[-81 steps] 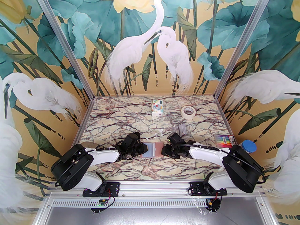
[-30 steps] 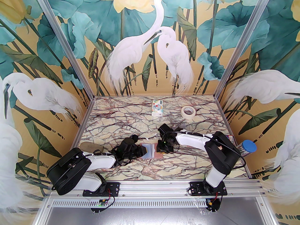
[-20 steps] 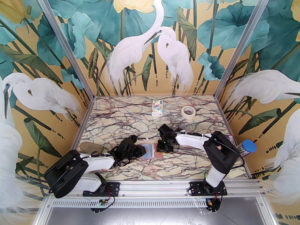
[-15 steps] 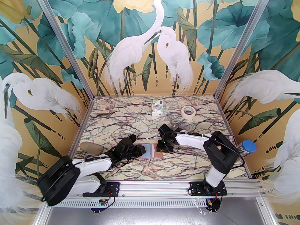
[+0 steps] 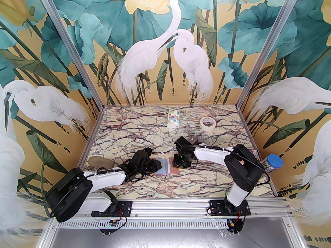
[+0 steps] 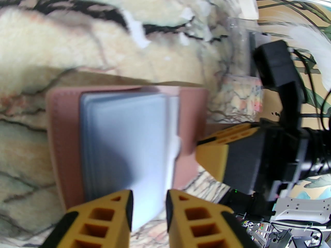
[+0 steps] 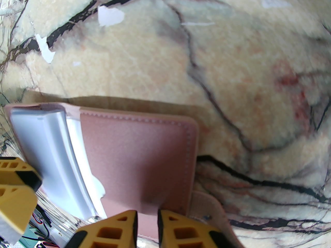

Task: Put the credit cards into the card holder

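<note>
The card holder (image 5: 167,165) lies open on the tabletop (image 5: 134,133), the left pincer (image 6: 148,203) partly open over its pale blue sleeves and the right pincer (image 7: 147,219) nearly together on its pink flap; the right one's thin grip may slip, letting it fold shut.

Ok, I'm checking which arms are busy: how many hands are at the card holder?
2. The left hand is at the pale blue inner sleeves on the card holder; the right hand is at the edge of its pink flap.
</note>
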Motion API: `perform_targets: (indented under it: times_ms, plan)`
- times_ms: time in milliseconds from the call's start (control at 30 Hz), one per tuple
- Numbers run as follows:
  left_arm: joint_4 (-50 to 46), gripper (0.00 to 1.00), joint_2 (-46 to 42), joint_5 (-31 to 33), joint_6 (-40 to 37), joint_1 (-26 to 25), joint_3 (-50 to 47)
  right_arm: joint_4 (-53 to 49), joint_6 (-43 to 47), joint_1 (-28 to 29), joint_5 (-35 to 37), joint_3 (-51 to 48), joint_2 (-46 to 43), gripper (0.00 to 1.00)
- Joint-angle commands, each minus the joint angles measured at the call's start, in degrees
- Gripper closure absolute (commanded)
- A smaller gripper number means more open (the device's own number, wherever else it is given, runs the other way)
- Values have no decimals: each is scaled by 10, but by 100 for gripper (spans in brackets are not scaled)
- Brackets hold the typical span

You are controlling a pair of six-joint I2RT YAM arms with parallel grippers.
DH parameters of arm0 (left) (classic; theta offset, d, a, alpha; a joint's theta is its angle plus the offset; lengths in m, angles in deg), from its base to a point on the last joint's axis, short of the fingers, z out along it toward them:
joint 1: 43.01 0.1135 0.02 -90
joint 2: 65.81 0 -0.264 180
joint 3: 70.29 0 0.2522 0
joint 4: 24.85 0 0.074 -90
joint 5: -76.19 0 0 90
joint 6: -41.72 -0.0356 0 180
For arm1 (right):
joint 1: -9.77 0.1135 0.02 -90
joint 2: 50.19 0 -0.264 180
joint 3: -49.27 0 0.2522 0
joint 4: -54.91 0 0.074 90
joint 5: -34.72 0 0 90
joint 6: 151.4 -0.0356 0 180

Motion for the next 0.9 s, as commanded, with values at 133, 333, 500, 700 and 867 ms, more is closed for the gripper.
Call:
perform_targets:
  times_ms: [133,333,500,700,867]
  plan:
    - [48,74,25,20,3,2,-26,9,0,-3,9,-7,-48,79]
    - [56,74,23,23,6,2,-33,-25,17,-3,40,25,-112,78]
    - [55,73,20,20,5,2,-33,-59,52,-4,97,64,-189,75]
    - [59,73,21,17,5,2,-35,-52,90,-6,190,86,-309,63]
    - [63,72,22,17,6,2,-37,-19,96,-27,256,51,-391,33]
